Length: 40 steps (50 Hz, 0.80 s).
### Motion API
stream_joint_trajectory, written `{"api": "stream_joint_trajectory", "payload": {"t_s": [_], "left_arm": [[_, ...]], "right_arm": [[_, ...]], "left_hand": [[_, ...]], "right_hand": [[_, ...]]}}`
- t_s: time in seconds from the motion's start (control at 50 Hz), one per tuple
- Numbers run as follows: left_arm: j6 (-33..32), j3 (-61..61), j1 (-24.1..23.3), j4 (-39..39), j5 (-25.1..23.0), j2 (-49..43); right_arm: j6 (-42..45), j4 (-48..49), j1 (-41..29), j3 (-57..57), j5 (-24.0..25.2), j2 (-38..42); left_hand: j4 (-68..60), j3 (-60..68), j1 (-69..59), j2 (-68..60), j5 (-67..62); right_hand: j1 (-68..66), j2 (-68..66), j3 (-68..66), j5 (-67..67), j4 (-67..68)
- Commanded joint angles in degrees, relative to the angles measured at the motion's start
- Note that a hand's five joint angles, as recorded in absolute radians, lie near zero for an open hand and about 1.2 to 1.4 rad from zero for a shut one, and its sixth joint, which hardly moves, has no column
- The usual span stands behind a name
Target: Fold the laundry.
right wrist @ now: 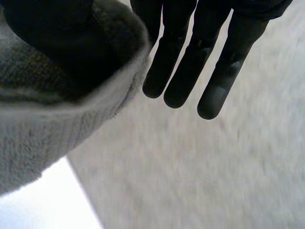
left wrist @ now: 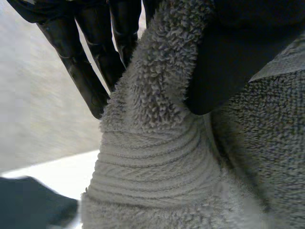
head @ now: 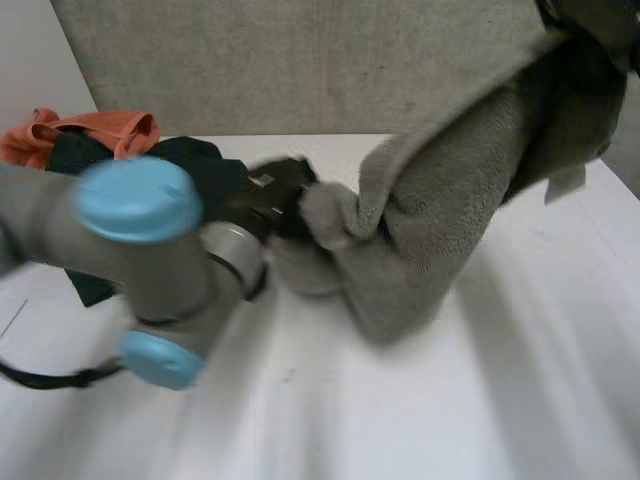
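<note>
Towel point(head: 430, 230) hanging in the air above the table point(head: 420, 410)! Left robot hand point(left wrist: 88, 71) pinches its lower bunch between thumb and straight fingers. Right robot hand point(right wrist: 183, 71) carries the top end, fingers straight and apart, cloth draped over its thumb.

Soft, diffuse light falls from above in all 3 views. The white table point(head: 520, 400) is the brightest surface, and the grey towel point(head: 430, 240) lays a faint, wide-edged shadow across it. On the left hand point(left wrist: 102, 47) the glossy black fingers carry thin highlights, while the towel's folds beside them stay pale and evenly lit. The right hand point(right wrist: 190, 57) reads as a near-black silhouette against the pale backdrop point(right wrist: 214, 181).
</note>
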State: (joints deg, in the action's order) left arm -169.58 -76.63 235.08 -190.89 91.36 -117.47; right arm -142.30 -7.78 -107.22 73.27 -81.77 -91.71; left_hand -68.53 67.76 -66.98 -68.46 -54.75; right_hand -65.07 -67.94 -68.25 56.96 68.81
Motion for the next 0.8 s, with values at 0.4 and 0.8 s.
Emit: {"api": "stream_joint_trajectory", "payload": {"t_s": [0.4, 0.8], "left_arm": [[-21.1, 5.6, 10.5, 13.5, -8.1, -2.4], [-20.4, 15.5, 9.8, -21.6, -6.4, 0.7]], "right_arm": [[9.6, 3.6, 9.6, 1.7, -1.1, 25.9], [-1.9, 45.7, 7.5, -3.8, -4.9, 22.4]], "left_hand": [[-11.5, 12.2, -13.0, -11.5, -15.2], [-11.5, 12.2, -13.0, -11.5, -15.2]], "right_hand": [[-14.9, -12.1, -11.7, 13.0, 11.2], [-14.9, -12.1, -11.7, 13.0, 11.2]]}}
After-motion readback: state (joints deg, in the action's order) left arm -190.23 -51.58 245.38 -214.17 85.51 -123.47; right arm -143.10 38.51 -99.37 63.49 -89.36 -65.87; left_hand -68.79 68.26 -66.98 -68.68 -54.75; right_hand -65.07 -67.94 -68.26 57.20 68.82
